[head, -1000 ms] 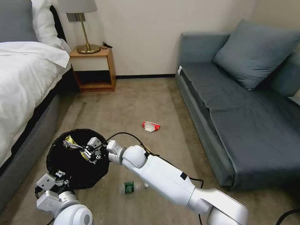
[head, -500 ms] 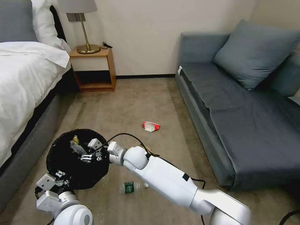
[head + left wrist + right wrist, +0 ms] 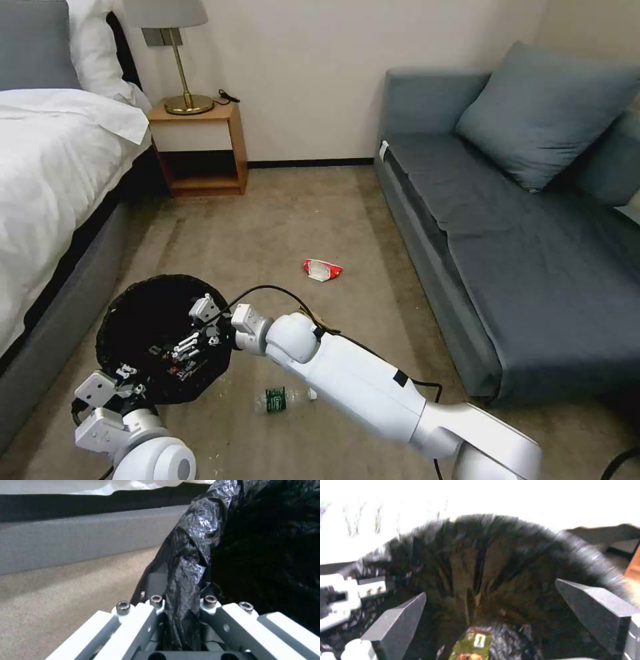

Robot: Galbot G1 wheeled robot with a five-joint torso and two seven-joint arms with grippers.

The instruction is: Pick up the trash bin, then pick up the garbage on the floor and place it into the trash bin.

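Note:
The trash bin, lined with a crinkled black bag, hangs low at my left side. My left gripper is shut on its near rim; the left wrist view shows the bag's folded edge pinched between the fingers. My right gripper hangs open inside the bin's mouth. The right wrist view shows its spread fingers and a brown-yellow snack wrapper lying loose below them in the bag. Garbage on the carpet: a clear bottle with a green label beside the bin and a red-and-white packet farther out.
A bed runs along the left, close to the bin. A wooden nightstand with a lamp stands at the back wall. A grey sofa lines the right side. Open carpet lies between them.
My right gripper held the snack wrapper over the bin a second ago. It has opened, and the wrapper has dropped into the bag.

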